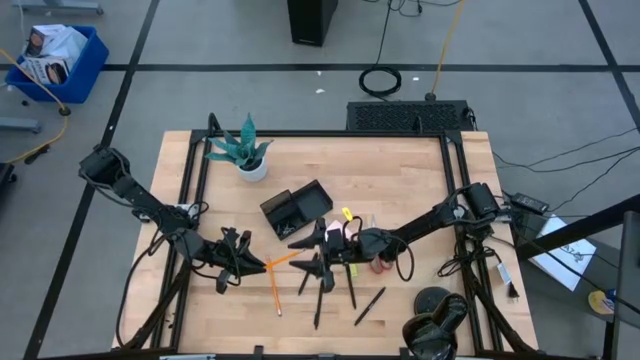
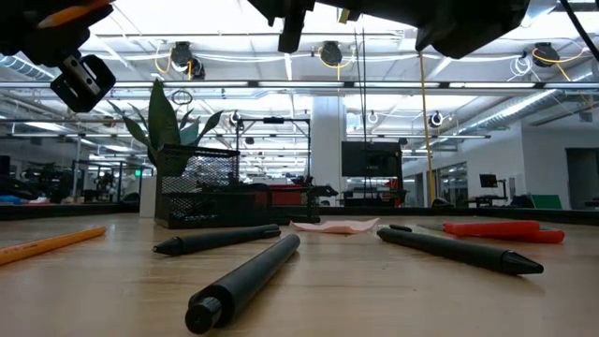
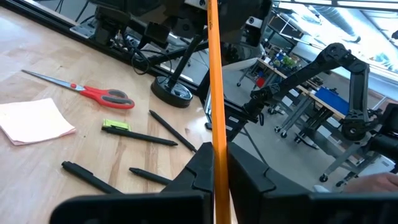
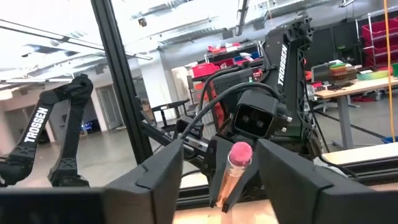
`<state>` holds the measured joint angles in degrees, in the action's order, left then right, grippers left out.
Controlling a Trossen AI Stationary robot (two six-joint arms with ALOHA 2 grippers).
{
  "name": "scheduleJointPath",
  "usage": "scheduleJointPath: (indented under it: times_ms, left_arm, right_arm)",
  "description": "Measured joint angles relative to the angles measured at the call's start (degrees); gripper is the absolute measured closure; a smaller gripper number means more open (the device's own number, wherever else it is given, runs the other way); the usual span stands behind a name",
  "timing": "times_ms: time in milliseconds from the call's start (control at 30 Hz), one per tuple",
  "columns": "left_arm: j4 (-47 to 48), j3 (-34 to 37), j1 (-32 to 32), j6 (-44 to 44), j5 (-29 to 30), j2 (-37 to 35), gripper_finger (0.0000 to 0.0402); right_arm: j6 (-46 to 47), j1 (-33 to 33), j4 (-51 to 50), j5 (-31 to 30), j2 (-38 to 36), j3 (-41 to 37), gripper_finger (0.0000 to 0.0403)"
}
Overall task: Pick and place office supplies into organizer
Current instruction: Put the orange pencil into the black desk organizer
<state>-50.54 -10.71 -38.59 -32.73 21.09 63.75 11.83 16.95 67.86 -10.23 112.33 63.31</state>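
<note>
A black pen (image 2: 245, 281) lies nearest the low camera. "TROSSEN" marks the arms; the left gripper (image 3: 214, 171) clamps an orange pencil (image 3: 213, 81) above the table, its ends cut off. The right gripper (image 4: 221, 163), fingers apart, frames a pencil's pink eraser (image 4: 240, 154) near the organizer (image 1: 296, 210).

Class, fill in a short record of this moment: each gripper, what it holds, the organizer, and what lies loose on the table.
Left gripper: shut on an orange pencil, above the table
Right gripper: open, fingers either side of that pencil's pink eraser, not gripping
Organizer: black tray near the potted plant
Loose on table: red scissors, pink sticky pad, black pens, second pencil
</note>
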Motion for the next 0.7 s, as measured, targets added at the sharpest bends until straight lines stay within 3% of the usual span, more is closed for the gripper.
scheduleJointPath:
  times_ms: [500, 700]
  left_arm:
    - [0.00, -0.01, -0.02, -0.02, -0.01, 0.00, 0.0366]
    - [0.75, -0.01, -0.07, -2.37, 2.09, 0.00, 0.0364]
  right_arm:
    - [-2.84, -0.02, -0.43, -0.04, -0.02, -0.04, 0.0373]
    - [-3.59, -0.04, -0.78, -0.40, -0.09, -0.04, 0.0387]
